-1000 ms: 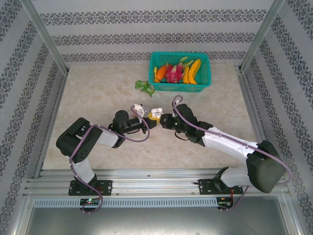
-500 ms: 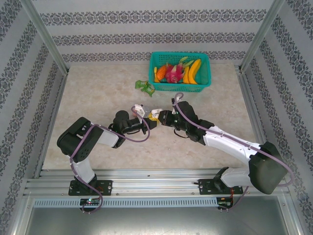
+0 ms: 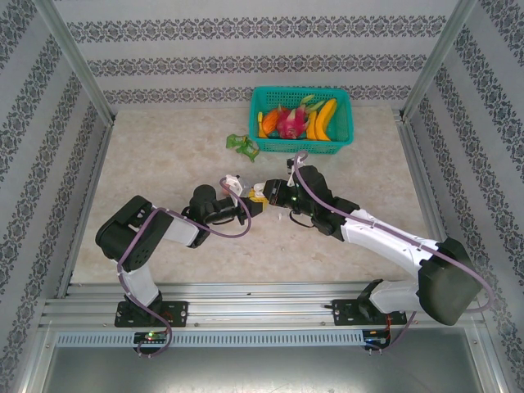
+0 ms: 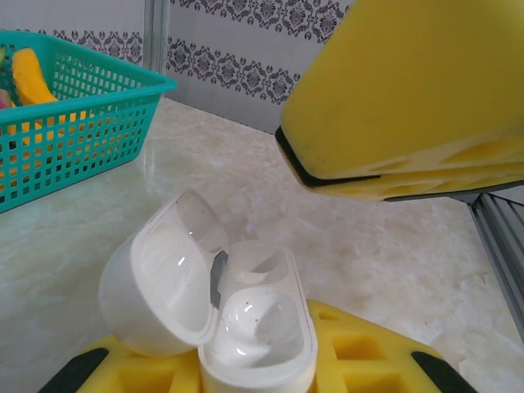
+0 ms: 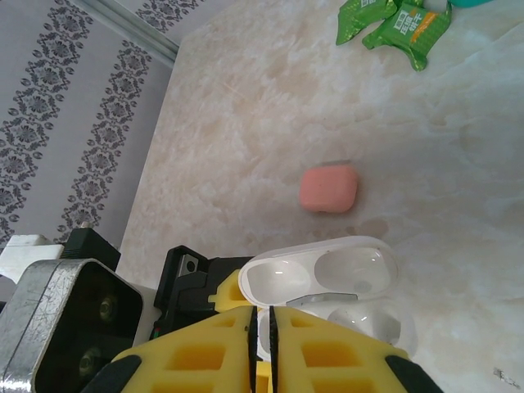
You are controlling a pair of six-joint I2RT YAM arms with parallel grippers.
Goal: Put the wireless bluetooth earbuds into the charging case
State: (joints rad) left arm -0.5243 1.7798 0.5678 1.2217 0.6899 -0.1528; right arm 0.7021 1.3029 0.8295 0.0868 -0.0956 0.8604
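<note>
My R gripper [image 5: 262, 332], pads together (can't tell if a bud's pinched), hangs just above the open white charging case [image 4: 246, 327]. L gripper [image 3: 248, 203] clamps that case mid-tabletop. Pink case [image 5: 328, 188] lies nearby. Green packets [image 5: 393, 20] and basket [image 4: 90, 131] sit twd far edge. R has crept closer vs 1 s ago.

Nothing reads clearly; the green packets [image 5: 395, 23] carry print, apparently too blurred.
</note>
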